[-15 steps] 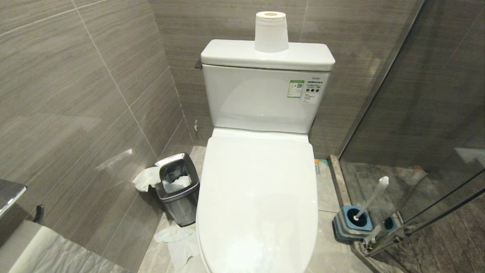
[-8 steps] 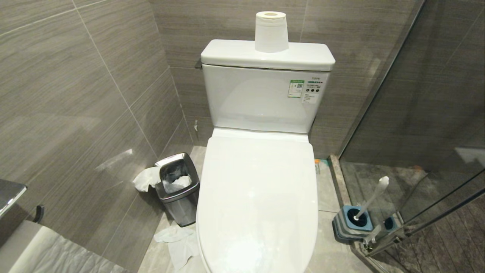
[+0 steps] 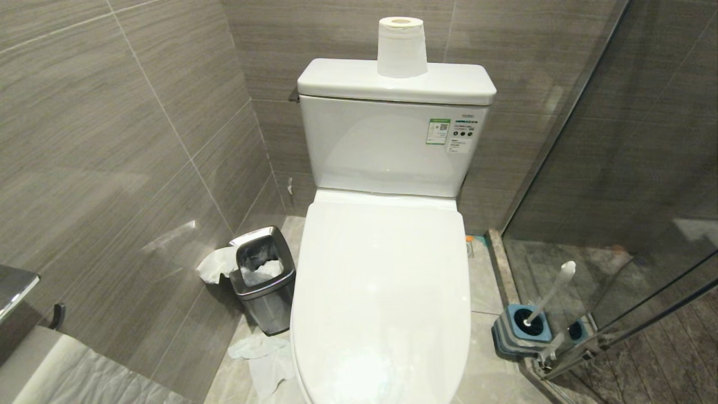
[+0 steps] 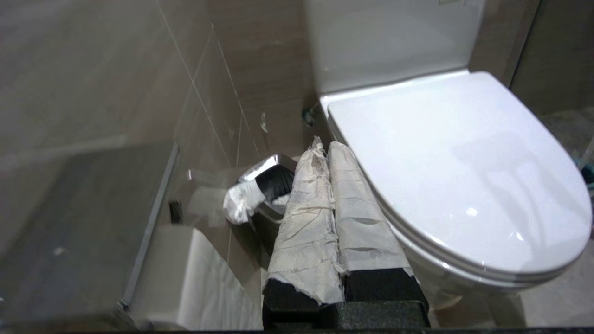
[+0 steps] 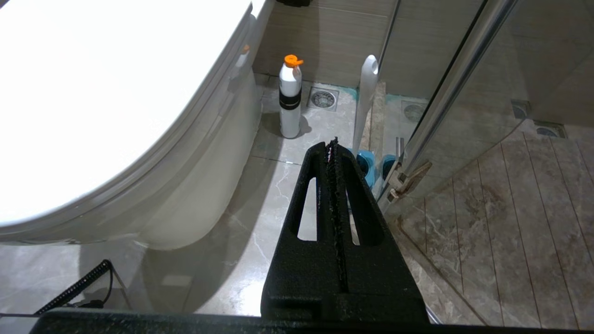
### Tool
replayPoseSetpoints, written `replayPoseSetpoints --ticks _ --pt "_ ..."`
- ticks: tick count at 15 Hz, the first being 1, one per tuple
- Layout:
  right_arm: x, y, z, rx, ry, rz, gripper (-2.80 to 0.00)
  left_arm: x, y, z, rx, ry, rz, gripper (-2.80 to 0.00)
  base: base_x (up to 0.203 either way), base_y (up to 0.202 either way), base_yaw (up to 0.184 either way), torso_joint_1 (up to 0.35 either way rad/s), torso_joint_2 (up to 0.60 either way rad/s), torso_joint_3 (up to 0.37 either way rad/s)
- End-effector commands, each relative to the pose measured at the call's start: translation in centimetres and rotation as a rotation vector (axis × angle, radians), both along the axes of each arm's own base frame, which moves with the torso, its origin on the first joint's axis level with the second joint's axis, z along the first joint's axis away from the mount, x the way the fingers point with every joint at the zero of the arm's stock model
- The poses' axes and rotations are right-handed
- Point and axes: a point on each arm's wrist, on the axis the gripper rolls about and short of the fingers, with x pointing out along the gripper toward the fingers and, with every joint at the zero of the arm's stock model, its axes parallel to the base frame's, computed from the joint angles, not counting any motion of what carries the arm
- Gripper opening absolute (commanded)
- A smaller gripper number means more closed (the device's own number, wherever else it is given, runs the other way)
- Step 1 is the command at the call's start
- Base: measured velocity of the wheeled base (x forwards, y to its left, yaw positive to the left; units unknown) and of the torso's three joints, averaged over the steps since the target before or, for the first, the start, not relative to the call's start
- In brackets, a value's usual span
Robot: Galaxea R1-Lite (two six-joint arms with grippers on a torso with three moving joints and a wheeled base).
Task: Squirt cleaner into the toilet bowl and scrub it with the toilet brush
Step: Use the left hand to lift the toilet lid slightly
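Observation:
The toilet bowl (image 5: 195, 185) stands under its closed white lid (image 3: 381, 292), so its inside is hidden. The cleaner, a white bottle with an orange cap (image 5: 290, 97), stands on the floor beside the toilet. The toilet brush (image 3: 552, 292) leans in its blue-and-grey base (image 3: 519, 331) by the glass door, and its handle (image 5: 366, 97) rises just beyond my right gripper (image 5: 332, 144), which is shut and empty. My left gripper (image 4: 325, 146), fingers wrapped in white tape, is shut and empty beside the toilet's left flank. Neither gripper shows in the head view.
A small steel bin (image 3: 262, 275) with tissue hanging over its rim stands left of the toilet, with crumpled tissue (image 3: 263, 359) on the floor nearby. A paper roll (image 3: 401, 47) sits on the cistern. The glass shower door (image 3: 617, 168) closes off the right side.

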Motion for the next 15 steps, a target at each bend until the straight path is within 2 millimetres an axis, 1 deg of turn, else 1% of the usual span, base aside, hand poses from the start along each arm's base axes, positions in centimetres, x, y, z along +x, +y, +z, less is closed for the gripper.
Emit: replayPoseSetpoints --ticks 1,4,6,7,9,11,13,15 --pt "0.0 0.0 0.0 0.000 0.000 0.000 -2.80 1.4 0.0 5.0 0.003 0.045 0.003 -2.80 0.000 0.000 0.000 0.000 0.00 0.000" --pt "0.0 0.0 0.0 0.000 0.002 0.000 -2.80 4.7 0.0 10.8 0.030 0.081 0.007 -2.80 0.000 0.000 0.000 0.000 0.00 0.000" --pt "0.0 0.0 0.0 0.000 -0.001 0.000 -2.80 7.2 -0.1 13.8 0.047 0.092 0.005 -2.80 0.000 0.000 0.000 0.000 0.00 0.000" --pt "0.0 0.0 0.0 0.000 0.000 0.000 -2.80 8.2 -0.1 14.8 0.052 0.102 0.005 -2.80 0.000 0.000 0.000 0.000 0.00 0.000" --pt "0.0 0.0 0.0 0.000 0.000 0.000 -2.80 10.5 0.0 15.9 0.058 0.136 0.008 -2.80 0.000 0.000 0.000 0.000 0.00 0.000" --pt "0.0 0.0 0.0 0.000 0.000 0.000 -2.80 13.0 -0.1 16.6 0.079 0.176 0.010 -2.80 0.000 0.000 0.000 0.000 0.00 0.000" --pt "0.0 0.0 0.0 0.000 0.000 0.000 -2.80 15.6 -0.2 17.1 0.106 0.227 -0.001 -2.80 0.000 0.000 0.000 0.000 0.00 0.000" --pt "0.0 0.0 0.0 0.000 0.001 0.000 -2.80 17.6 -0.6 17.0 0.123 0.339 -0.042 -2.80 0.000 0.000 0.000 0.000 0.00 0.000"
